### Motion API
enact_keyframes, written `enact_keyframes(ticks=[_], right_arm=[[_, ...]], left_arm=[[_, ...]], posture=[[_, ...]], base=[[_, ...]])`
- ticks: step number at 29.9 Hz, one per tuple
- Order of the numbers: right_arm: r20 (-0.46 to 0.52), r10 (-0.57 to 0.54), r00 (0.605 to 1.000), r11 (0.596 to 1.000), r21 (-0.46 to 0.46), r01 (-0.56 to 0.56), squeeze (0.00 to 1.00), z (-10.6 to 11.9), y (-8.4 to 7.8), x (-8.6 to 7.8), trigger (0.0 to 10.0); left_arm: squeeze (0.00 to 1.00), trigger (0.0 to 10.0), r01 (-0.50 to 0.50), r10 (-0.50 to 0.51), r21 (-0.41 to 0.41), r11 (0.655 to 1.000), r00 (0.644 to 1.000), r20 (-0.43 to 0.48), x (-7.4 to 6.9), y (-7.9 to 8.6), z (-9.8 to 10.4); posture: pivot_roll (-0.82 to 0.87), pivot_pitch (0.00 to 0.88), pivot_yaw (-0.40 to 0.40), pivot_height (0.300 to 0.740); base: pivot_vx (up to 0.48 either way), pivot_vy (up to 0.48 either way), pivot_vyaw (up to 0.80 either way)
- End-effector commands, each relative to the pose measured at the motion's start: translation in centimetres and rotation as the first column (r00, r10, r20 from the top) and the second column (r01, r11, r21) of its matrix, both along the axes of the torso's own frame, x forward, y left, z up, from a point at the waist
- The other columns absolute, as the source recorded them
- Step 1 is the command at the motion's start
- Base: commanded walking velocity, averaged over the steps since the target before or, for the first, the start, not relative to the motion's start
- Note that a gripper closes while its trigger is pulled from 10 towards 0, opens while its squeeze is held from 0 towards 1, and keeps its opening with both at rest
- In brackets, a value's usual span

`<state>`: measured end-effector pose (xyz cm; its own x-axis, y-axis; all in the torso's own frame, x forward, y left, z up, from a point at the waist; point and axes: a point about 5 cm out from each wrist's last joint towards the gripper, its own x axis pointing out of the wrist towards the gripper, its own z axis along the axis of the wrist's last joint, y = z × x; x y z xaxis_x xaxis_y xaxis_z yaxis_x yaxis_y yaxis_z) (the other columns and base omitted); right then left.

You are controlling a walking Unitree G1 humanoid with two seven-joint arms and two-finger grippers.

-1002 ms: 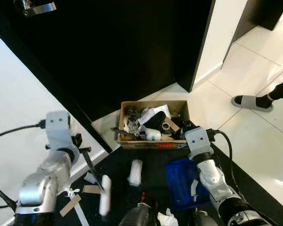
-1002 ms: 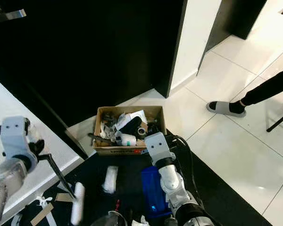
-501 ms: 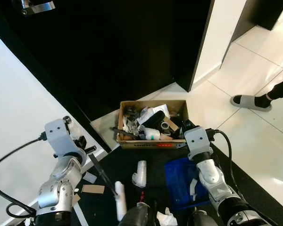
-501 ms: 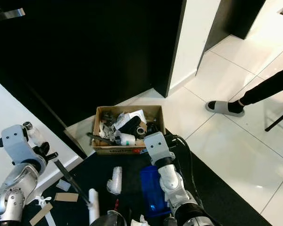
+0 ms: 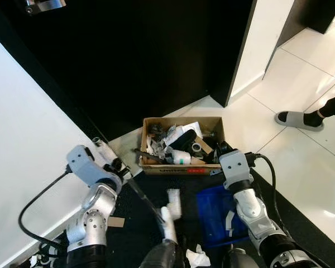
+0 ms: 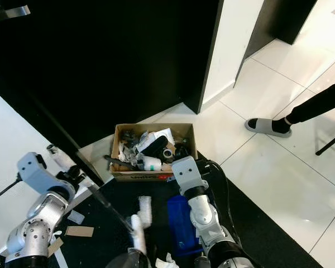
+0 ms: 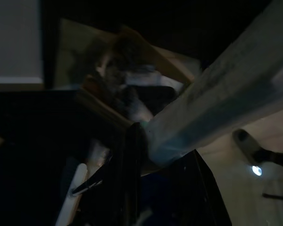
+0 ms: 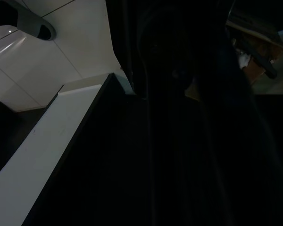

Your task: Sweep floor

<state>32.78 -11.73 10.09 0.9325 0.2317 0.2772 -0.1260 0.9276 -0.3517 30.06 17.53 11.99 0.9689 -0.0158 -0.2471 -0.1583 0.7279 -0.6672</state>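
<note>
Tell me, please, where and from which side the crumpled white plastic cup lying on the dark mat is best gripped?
Probably across its ribbed middle. The plastic cup lies on its side on the dark mat, long axis pointing toward the cardboard box. Come from above, fingers spanning its narrow width; the blue dustpan crowds its right side.

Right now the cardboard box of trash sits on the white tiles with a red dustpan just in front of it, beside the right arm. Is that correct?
Not quite: the dustpan is blue, not red, as the left eye view shows. The rest stands: the cardboard box, full of trash, sits on the white tiles with the dustpan just in front of it, beside the right arm.
</note>
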Motion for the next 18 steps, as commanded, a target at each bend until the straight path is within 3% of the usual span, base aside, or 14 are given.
enact_keyframes(ticks=[1, 5, 18], right_arm=[[-0.064, 0.003, 0.998, 1.0, -0.016, -0.004, 0.0, -1.5, 0.1, -0.6, 10.0], [-0.067, 0.007, 0.998, 1.0, -0.019, -0.008, 0.0, -1.5, 0.2, -0.6, 10.0], [-0.068, 0.011, 0.998, 1.0, -0.024, -0.012, 0.0, -1.3, 0.3, -0.3, 10.0]], left_arm=[[0.0, 10.0, 0.135, -0.13, -0.167, 0.977, 0.991, 0.043, -0.5, -2.9, -0.3], [0.0, 10.0, 0.233, -0.223, -0.203, 0.951, 0.972, 0.073, -1.2, -4.6, 0.6], [0.0, 10.0, 0.305, -0.284, -0.251, 0.919, 0.952, 0.116, -2.0, -5.8, 2.4]], posture=[[0.08, 0.364, 0.109, 0.74], [0.09, 0.356, 0.105, 0.74], [0.1, 0.338, 0.105, 0.74]], base=[[0.0, 0.0, 0.0], [0.0, 0.0, 0.0], [0.0, 0.0, 0.0]])
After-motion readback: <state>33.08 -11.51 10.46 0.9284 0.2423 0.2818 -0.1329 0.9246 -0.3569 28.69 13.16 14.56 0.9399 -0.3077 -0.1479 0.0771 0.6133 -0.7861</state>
